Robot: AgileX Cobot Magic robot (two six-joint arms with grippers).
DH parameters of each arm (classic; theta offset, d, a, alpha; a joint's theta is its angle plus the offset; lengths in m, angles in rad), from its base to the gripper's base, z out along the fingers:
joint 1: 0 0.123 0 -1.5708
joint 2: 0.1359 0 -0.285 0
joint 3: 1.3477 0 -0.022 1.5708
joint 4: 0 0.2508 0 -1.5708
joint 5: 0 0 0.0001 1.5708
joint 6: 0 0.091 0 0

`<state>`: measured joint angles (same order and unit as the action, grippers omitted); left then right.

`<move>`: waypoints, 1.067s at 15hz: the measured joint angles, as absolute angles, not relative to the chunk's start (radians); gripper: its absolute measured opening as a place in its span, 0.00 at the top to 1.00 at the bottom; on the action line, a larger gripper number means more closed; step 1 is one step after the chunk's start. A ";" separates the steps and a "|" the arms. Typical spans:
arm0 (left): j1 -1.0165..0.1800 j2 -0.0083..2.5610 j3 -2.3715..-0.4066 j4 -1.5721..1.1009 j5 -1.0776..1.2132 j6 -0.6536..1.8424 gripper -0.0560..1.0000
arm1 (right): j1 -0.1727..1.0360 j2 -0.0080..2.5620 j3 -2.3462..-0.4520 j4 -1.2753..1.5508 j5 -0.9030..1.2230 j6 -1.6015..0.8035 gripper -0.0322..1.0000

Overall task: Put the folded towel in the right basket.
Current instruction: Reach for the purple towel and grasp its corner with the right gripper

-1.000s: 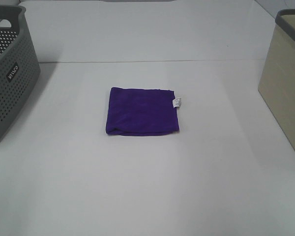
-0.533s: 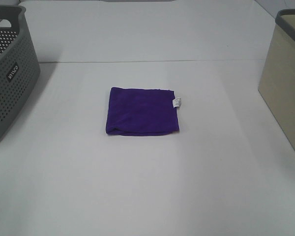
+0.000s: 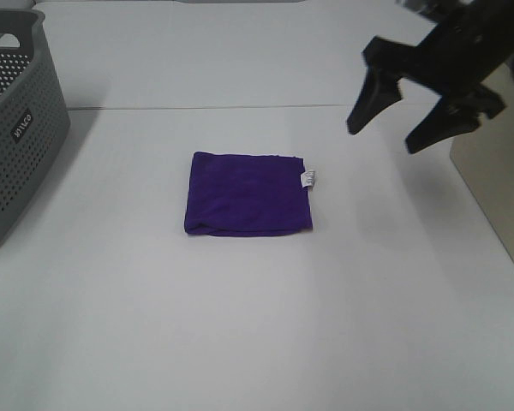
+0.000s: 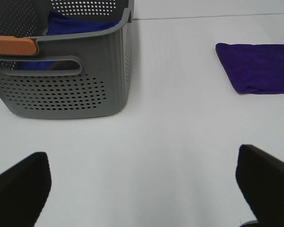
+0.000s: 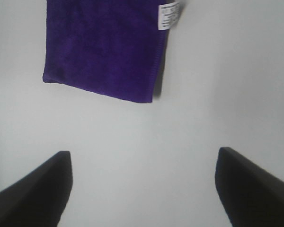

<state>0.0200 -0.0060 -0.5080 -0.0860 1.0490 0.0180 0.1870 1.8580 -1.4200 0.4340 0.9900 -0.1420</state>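
Observation:
A folded purple towel [image 3: 248, 193] with a small white tag lies flat on the white table near the middle. It also shows in the left wrist view [image 4: 256, 67] and the right wrist view [image 5: 104, 47]. My right gripper [image 3: 387, 128] is open and empty, hanging in the air to the right of the towel and in front of the beige right basket [image 3: 495, 163]. In the right wrist view its open fingers [image 5: 35, 189] frame bare table beside the towel. My left gripper [image 4: 142, 189] is open and empty, out of the exterior view.
A grey perforated basket [image 3: 13, 120] stands at the left edge; the left wrist view shows it [image 4: 66, 75] holding dark blue cloth, with an orange handle grip. The white table [image 3: 240, 325] spreads around the towel.
My right arm has swung in from the right edge and now hangs open above the table right of the towel. The towel has not moved.

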 joint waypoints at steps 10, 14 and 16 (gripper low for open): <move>0.020 -0.006 -0.508 -0.086 1.049 0.015 0.01 | 0.226 2.255 -1.676 0.576 0.924 -0.196 0.20; 0.020 -0.006 -0.508 -0.086 1.049 0.015 0.01 | 0.226 2.293 -1.676 0.585 0.874 -0.207 0.20; 0.020 -0.006 -0.508 -0.086 1.049 0.014 0.01 | 0.226 2.302 -1.676 0.582 0.847 -0.221 0.20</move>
